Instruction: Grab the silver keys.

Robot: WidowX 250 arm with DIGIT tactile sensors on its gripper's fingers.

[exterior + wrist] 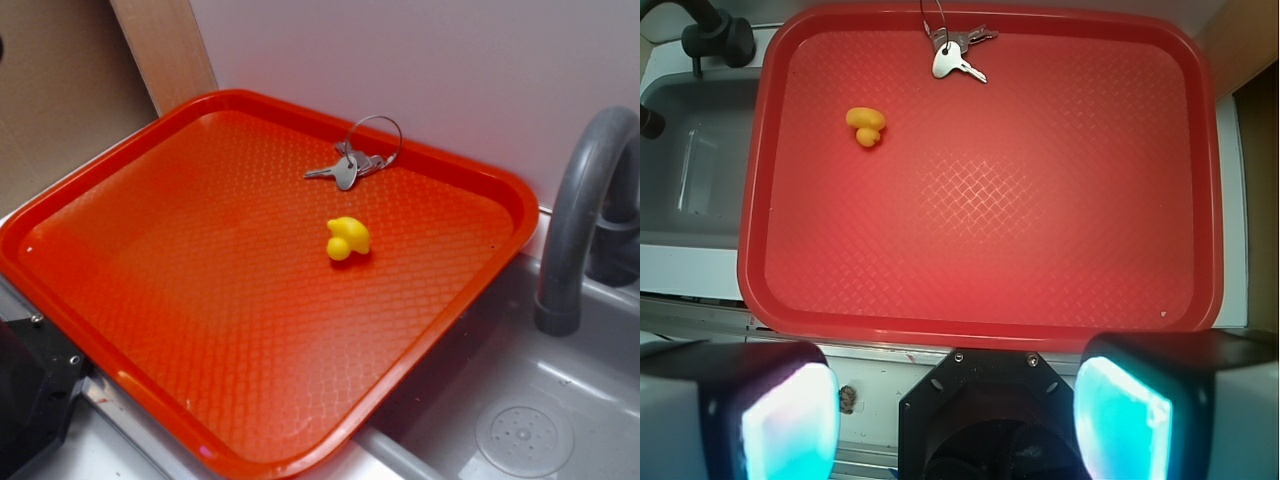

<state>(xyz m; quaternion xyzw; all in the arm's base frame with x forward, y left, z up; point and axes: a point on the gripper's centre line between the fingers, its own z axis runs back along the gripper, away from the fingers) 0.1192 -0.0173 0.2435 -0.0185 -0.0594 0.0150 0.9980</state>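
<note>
The silver keys point(350, 165) lie on a thin wire ring near the far rim of the red tray point(120, 200); in the wrist view the silver keys point(955, 55) sit at the top edge of the tray point(990, 330). A small yellow toy point(347, 238) rests on the tray a little nearer than the keys, and the yellow toy point(866, 126) shows upper left from the wrist. My gripper point(957, 420) hangs high above the tray's near rim, open, with nothing between its cyan pads point(790, 425). It is far from the keys.
A grey sink basin point(520, 400) with a drain lies right of the tray. A grey faucet point(585, 210) rises beside it. A white wall stands behind the tray, and a wooden board point(165, 50) leans at the back left. A black base block point(30, 400) sits front left.
</note>
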